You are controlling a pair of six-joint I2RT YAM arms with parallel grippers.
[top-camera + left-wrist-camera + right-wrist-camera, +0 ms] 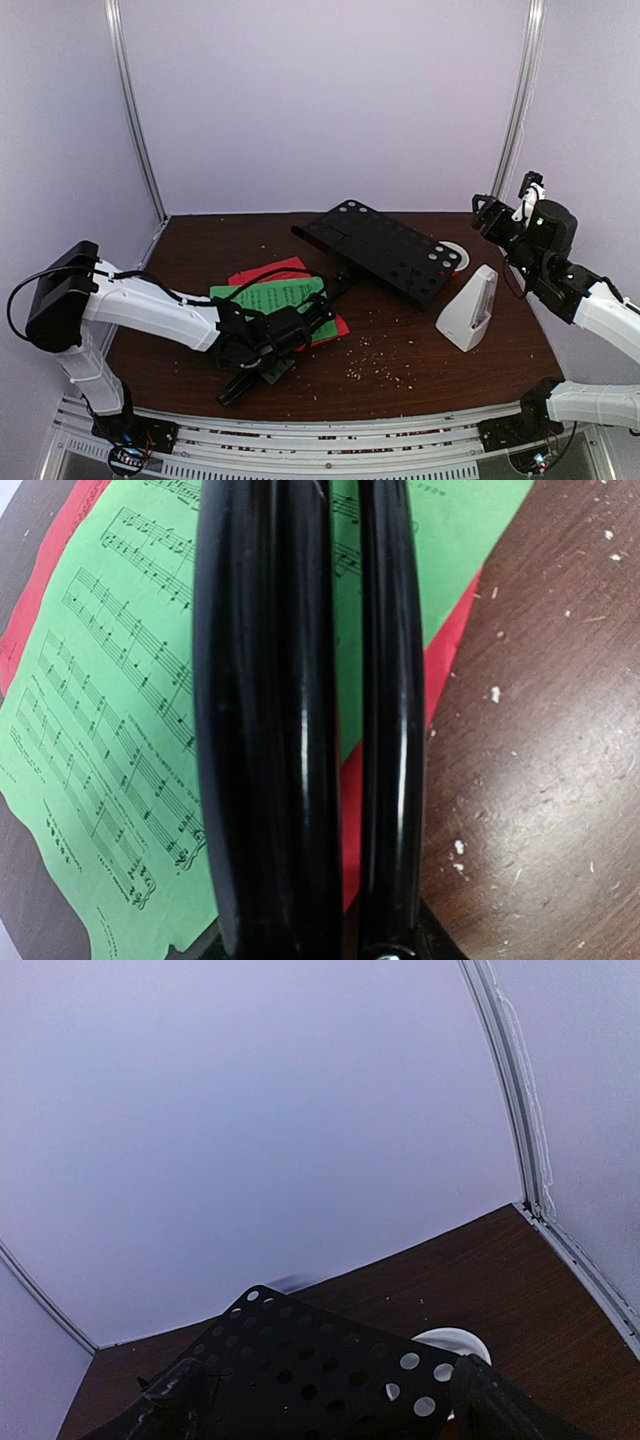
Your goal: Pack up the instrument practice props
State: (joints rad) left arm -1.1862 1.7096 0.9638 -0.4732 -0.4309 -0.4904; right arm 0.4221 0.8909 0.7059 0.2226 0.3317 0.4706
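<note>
Step in hand: my read is you're starting on the music stand, going for its folded legs with the left gripper.
Left gripper: it's down on the leg bundle near the front of the table. The wrist view is all black tubes and no fingers, so I can't tell if it's clamped or just sitting around them.
Right gripper: up in the air at the far right, fingers wide apart, holding nothing.
Doing it well: get every tube inside the grip, not just one. They look glossy and round, so I'd guess they slip if you pinch off-centre.
Paper trap: the green sheet and red sheet lie right under the legs, so lift before you drag.
Balance: the desk end is well away from your grip, so expect it to sag or swing. The free arm could steady it.
Stand's look: black, lying down, perforated desk tilted, legs folded together.
Where it is: mid-table, desk toward the back right, legs running to the front left across the sheets.
Neighbours: the metronome stands near the desk's right corner and the bowl peeks out behind it, so watch both.
</note>
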